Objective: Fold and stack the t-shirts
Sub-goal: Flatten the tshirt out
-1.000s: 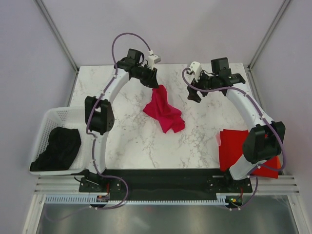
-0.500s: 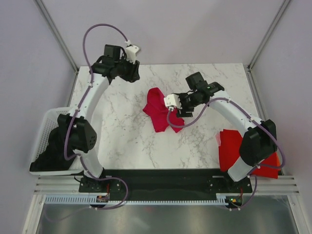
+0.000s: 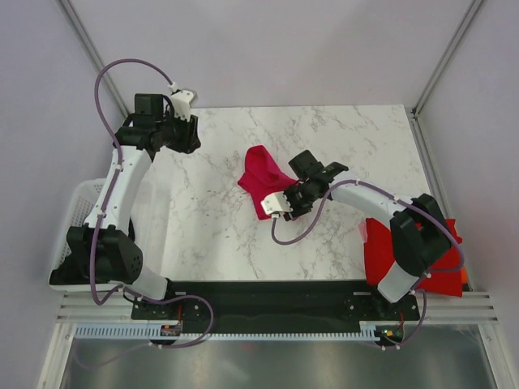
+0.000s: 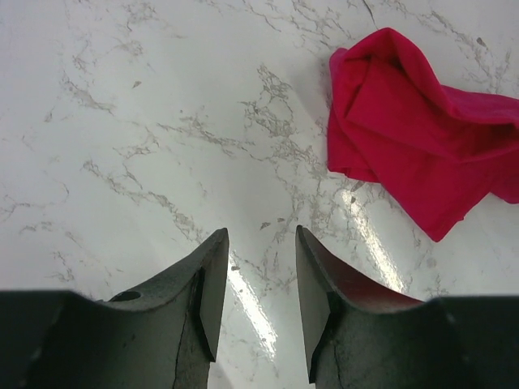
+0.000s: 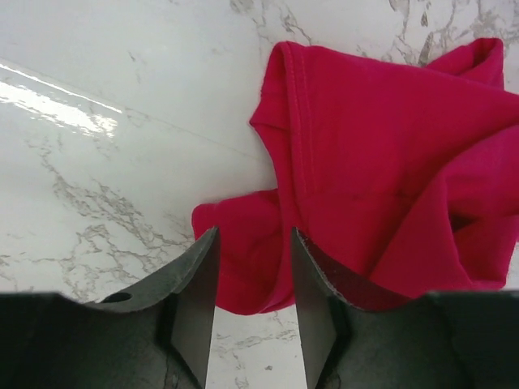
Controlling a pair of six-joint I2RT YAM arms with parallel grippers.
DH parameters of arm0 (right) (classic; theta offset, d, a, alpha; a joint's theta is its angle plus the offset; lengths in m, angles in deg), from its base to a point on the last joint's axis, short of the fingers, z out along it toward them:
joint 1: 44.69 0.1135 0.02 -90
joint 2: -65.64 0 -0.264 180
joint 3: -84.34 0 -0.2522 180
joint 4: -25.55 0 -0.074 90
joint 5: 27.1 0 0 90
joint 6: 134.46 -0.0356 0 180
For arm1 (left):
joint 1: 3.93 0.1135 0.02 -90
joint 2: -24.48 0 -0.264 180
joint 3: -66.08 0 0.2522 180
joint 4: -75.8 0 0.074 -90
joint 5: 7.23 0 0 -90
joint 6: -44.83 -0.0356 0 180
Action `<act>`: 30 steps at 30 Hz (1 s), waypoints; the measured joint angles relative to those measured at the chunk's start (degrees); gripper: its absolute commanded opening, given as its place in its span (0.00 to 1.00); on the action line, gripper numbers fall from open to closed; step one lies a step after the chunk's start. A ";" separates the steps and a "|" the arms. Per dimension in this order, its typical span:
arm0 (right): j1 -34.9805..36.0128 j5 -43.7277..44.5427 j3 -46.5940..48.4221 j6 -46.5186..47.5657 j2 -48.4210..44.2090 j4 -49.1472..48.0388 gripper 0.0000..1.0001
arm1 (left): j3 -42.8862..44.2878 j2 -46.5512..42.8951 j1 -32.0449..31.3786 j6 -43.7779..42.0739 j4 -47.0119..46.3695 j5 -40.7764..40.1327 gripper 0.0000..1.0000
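My right gripper (image 5: 254, 243) has its two fingers apart, with the gap set over the near edge of the crimson-pink t-shirt (image 5: 389, 162). A rumpled lobe of cloth shows in the opening, but I cannot tell whether any of it rises between the pads, and nothing is pinched as far as I can see. Just beyond my tips a stitched hem curves up and away, and past that the shirt lies bunched in loose overlapping folds on the marble table (image 3: 219, 211), roughly at its middle. My left gripper (image 4: 261, 243) is also open and empty. It hangs over bare marble near the far left corner, well apart from the shirt, which sits off to the upper right of its view. At the near right edge a flat stack of bright red shirts (image 3: 385, 247) waits, partly under my right arm, and a white basket (image 3: 85, 194) stands off the left side. I judge the shirt not yet spread, let alone folded. The main risk is closing on this lobe blind: I may catch several layers at once, or only a thin edge. Then the bundle would drag or twist instead of opening out. With my left hand so far off, one corner lifted alone could let the cloth slump back into a heap.
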State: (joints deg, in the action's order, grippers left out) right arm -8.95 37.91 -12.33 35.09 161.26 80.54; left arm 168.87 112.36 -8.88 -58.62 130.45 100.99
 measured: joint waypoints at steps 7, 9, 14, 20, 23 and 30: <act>0.02 4.39 -1.49 -1.68 1.53 -6.34 0.35 | -1.01 -1.01 1.03 0.85 0.15 0.87 0.47; 0.04 5.38 -1.51 -2.03 2.25 -7.19 0.34 | -1.01 -1.05 1.29 1.07 0.13 1.33 0.47; 0.04 7.67 -1.79 -2.67 3.48 -8.31 0.33 | -1.01 -1.05 1.68 1.53 0.13 1.60 0.47; 0.13 10.56 -3.87 -4.15 3.67 -11.34 0.29 | -1.01 -1.05 1.88 1.70 0.13 1.84 0.47; 0.22 12.17 -4.42 -5.33 3.78 -13.46 0.11 | -1.01 -1.05 2.05 1.77 0.13 1.84 0.47; 0.42 14.71 -4.42 -9.09 4.50 -16.87 0.00 | -1.01 -1.05 2.25 2.10 0.11 1.88 0.47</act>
State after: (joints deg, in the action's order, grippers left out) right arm -8.53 52.61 -16.75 26.00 165.76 63.67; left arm 167.87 111.31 -6.63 -56.52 130.56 102.87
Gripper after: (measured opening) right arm 0.009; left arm 0.468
